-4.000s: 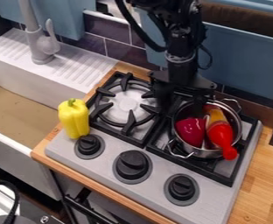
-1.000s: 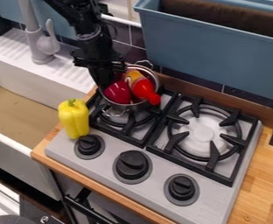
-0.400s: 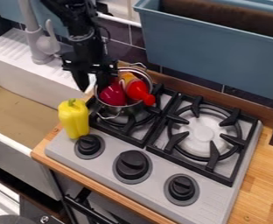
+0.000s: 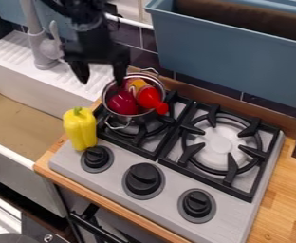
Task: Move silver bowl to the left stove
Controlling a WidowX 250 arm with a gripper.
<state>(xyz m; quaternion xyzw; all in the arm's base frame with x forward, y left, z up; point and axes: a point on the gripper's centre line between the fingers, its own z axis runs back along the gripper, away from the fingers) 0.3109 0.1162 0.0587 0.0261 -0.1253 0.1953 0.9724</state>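
My gripper point(image 4: 100, 79) hangs open above the pot's upper left side, one finger left of the pot and the other over its back left rim. The silver bowl, a pot with two handles point(image 4: 108, 105), rests on the left burner point(image 4: 152, 128), toward its back left part. Inside it lie a dark red object point(image 4: 123, 103) and a red and orange bottle point(image 4: 150, 98) whose red tip leans over the rim.
A yellow pepper point(image 4: 80, 128) stands at the stove's left corner, beside the sink point(image 4: 23, 116). The right burner point(image 4: 219, 146) is bare. Blue bins point(image 4: 226, 57) line the back, and the faucet point(image 4: 46, 47) rises at the upper left.
The pot has gone from the right burner to the left one, then shifted slightly left. My gripper has moved left with it, opened and risen a little from it.
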